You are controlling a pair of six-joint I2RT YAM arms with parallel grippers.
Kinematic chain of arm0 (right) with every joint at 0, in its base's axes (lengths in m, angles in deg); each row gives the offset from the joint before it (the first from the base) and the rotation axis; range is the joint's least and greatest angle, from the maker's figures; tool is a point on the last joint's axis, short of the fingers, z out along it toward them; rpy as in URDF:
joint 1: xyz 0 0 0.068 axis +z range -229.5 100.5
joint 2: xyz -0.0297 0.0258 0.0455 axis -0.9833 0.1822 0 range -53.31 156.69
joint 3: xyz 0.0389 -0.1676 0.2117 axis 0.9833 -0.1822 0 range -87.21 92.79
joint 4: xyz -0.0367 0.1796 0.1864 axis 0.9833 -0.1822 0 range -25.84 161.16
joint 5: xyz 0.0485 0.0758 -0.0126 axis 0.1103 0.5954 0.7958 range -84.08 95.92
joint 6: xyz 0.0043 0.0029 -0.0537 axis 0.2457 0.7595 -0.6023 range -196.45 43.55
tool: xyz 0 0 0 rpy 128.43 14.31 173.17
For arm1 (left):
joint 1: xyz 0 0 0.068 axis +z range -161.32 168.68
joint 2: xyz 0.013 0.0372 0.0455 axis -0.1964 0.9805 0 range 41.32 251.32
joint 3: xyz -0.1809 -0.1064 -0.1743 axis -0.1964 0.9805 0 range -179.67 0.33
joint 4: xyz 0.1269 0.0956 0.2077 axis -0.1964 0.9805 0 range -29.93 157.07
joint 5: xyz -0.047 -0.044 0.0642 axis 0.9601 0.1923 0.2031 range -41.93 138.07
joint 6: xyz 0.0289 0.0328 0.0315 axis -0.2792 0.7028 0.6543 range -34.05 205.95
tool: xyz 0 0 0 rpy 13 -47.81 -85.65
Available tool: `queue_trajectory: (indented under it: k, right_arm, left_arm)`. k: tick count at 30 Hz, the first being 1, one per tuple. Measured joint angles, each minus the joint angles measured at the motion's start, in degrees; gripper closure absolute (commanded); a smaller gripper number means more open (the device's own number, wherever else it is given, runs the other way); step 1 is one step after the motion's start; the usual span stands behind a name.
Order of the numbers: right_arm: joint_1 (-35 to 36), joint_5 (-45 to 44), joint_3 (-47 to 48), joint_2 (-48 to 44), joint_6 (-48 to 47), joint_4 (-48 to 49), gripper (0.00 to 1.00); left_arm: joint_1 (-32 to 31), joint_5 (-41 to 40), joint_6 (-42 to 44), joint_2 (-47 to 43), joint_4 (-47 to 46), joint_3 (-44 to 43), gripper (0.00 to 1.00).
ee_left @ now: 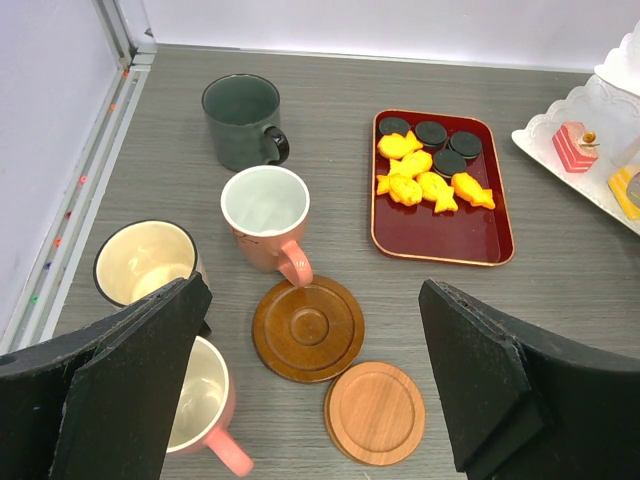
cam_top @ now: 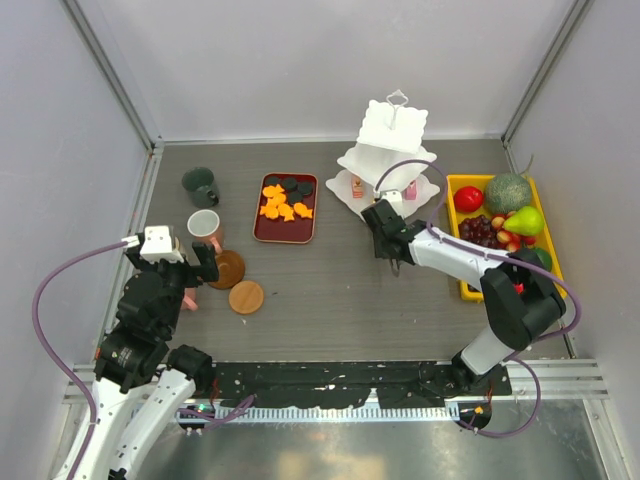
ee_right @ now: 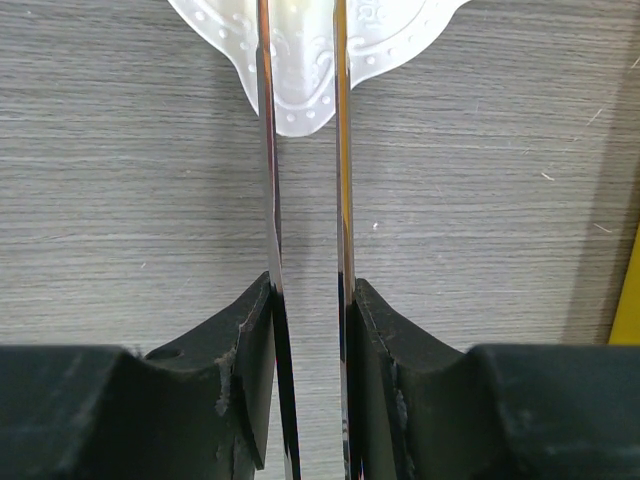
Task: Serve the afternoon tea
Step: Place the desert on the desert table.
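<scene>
My right gripper [ee_right: 310,290] is shut on a pair of metal tongs [ee_right: 268,200]. Their two blades run parallel over the scalloped rim of the white three-tier stand [ee_right: 300,60], and the tips lie past the top of the wrist view. From above, the right gripper [cam_top: 385,225] sits just in front of the stand [cam_top: 390,150]. Pink-yellow sweets [ee_left: 573,145] lie on the stand's bottom tier. Orange sweets [ee_left: 420,180] and black round sweets [ee_left: 432,135] fill the dark red tray [ee_left: 440,245]. My left gripper [ee_left: 312,300] hangs open above two brown coasters [ee_left: 308,328] [ee_left: 375,412].
Four mugs stand at the left: dark green [ee_left: 243,120], pink [ee_left: 266,215], cream [ee_left: 145,262] and a second pink one [ee_left: 205,410] under my left finger. A yellow tray of fruit [cam_top: 453,215] lies right of the stand. Grey walls close in the table.
</scene>
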Motion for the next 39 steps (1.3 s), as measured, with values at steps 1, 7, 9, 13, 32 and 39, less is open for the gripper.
queue_trajectory:
  k: [1,7,9,13,32,39]
  right_arm:
    - [0.0,0.2,0.0,0.5,0.0,0.3,0.67]
    - [-0.2,1.0,0.5,2.1,0.0,1.4,0.67]
    - [-0.2,1.4,0.6,2.1,0.0,1.8,0.66]
    - [-0.1,1.6,0.7,2.1,0.1,1.9,0.65]
    - [-0.2,1.9,2.5,2.7,2.0,1.4,0.5]
    - [-0.2,3.5,2.0,0.9,2.0,1.0,0.47]
  left_arm:
    - [0.0,0.0,0.0,0.0,0.0,0.0,0.01]
    - [0.0,0.0,0.0,0.0,0.0,0.0,0.01]
    - [0.0,0.0,0.0,0.0,0.0,0.0,0.01]
    - [0.0,0.0,0.0,0.0,0.0,0.0,0.01]
    - [0.0,0.0,0.0,0.0,0.0,0.0,0.01]
    - [0.0,0.0,0.0,0.0,0.0,0.0,0.01]
